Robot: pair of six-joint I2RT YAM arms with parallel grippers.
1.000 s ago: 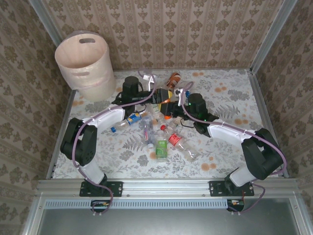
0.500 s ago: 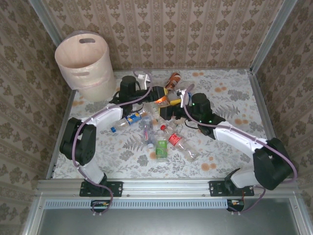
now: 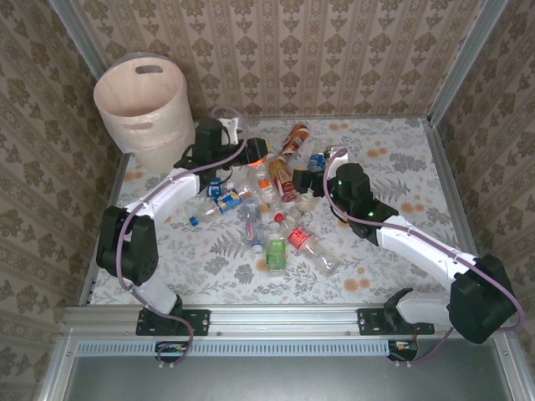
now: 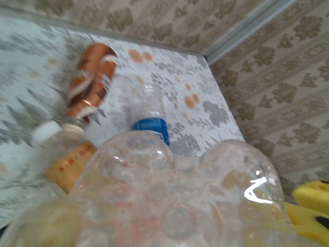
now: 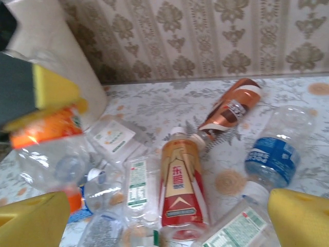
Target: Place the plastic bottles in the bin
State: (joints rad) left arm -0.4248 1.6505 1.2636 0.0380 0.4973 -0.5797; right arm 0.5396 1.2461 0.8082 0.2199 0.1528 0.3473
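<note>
Your bin (image 3: 142, 109) stands in the far-left corner, at the surface's (image 3: 393, 159) edge. Close beside it, your left fingers (image 4: 311, 198) are clamped on an orange-labelled bottle (image 4: 175, 206). The plastic bottles (image 3: 272, 221) crowd mid-surface. Your right fingers (image 5: 300, 221) gape wide over them, and bare surface runs on to the right rail (image 3: 449, 184).

Scattered plastic bottles (image 3: 275, 253) lie mid-table — beige bin (image 3: 155, 127) upright, far-left.
</note>
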